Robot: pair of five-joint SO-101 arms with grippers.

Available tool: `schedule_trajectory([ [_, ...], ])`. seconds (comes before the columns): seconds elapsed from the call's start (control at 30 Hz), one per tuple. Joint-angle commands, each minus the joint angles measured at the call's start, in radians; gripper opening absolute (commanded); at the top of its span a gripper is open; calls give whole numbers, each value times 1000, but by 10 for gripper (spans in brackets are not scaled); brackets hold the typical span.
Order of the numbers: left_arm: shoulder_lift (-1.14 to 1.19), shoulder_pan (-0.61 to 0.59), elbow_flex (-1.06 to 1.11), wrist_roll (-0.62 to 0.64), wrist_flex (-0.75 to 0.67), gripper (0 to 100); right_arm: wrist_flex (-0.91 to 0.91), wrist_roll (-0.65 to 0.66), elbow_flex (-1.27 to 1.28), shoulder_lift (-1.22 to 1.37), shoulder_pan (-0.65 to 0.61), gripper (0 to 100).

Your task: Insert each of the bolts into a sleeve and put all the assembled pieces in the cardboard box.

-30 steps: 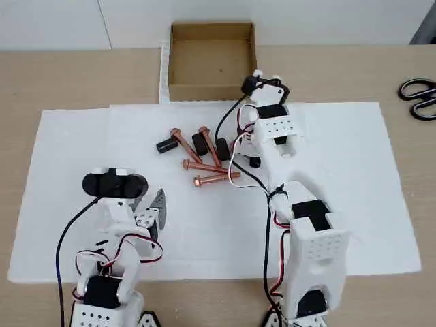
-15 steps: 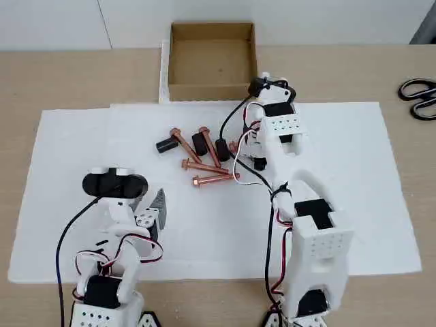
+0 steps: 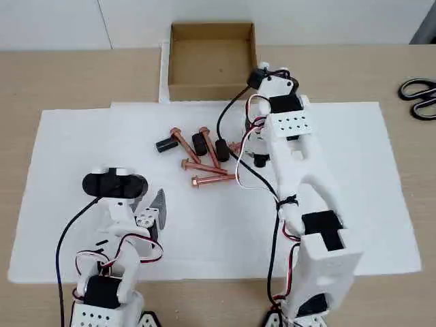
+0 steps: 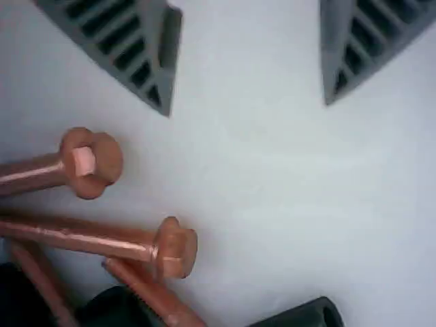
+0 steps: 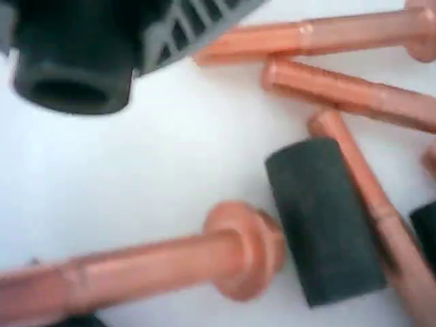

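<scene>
Bolts, copper-coloured, lie fanned out on the white sheet, just on the arms' side of the cardboard box. None of them is in a sleeve. Three loose sleeves, short black cylinders, sit among them. One lies at the end of the pile under the box's left corner, and the other two are tucked between bolt shanks.

The right arm lies stretched toward the box's right corner, with the right pincer down at that edge of the pile. Its white body and looping wires cover that side of the pile from above. A half-hidden bolt peeks out behind the black cable.

From the wrist, the right pincer is clamped on a black sleeve. A ribbed grey finger presses against its side, and its hollow end faces the camera. Under it a near bolt lies with its flanged head just beside one of the loose sleeves, and more shanks cross beyond.

The left pincer hangs over the sheet well away from the box, short of the pile. Its wrist view shows the left pincer spread wide with only sheet between the tips, and two bolt heads lie just past them.

Black-handled scissors rest on the bare tabletop, well off to the box's right, beyond the sheet.
</scene>
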Motion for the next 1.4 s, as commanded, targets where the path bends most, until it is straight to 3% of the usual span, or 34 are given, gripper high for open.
schedule_trajectory([
  [0.0,-8,-37,-8,-9,-32,140,27,34,-14,-74,64,5],
  [0.1,-6,-81,-12,-8,-97,138,53,37,-14,-74,111,5],
  [0.4,0,-106,-156,-138,107,139,77,74,-15,-76,134,5],
  [0.57,55,-196,-363,-146,146,139,74,72,-15,-76,99,5],
  [0.87,832,-216,-1024,-143,322,138,79,75,-15,-76,91,4],
  [1.03,1249,-130,-1420,-112,493,138,94,75,-15,-143,140,4],
  [1.2,1583,-37,-1590,153,528,138,108,75,-14,-228,186,4],
  [1.37,1771,63,-1685,169,543,138,119,77,-11,-239,222,4],
])
